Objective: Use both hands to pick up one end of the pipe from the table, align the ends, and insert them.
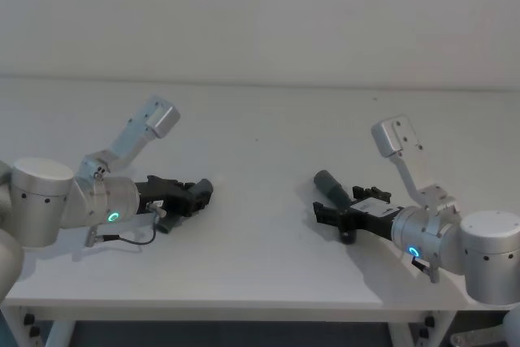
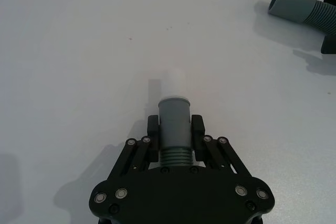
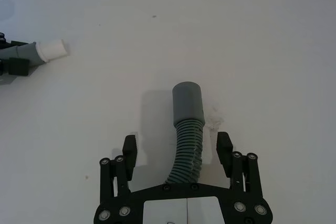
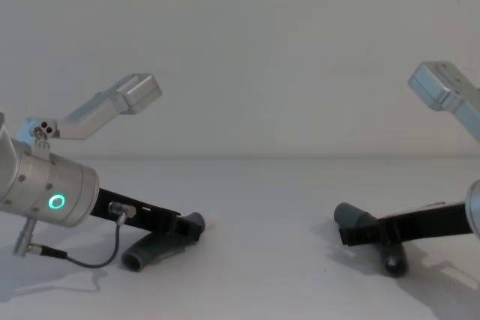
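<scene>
Pinching white-tipped pipe piece (image 2: 174,106), left end effector (image 2: 175,125), right end effector (image 3: 177,141) spread astride plain-cuffed piece (image 3: 187,103)

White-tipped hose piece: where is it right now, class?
Head view: the white-tipped hose piece lies on the table at left, cuff gripped by the left gripper, far from the plain-cuffed piece.

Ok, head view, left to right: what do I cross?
In order: left arm → left gripper shut on its hose → bare table → right gripper open around the other hose → right arm.
</scene>
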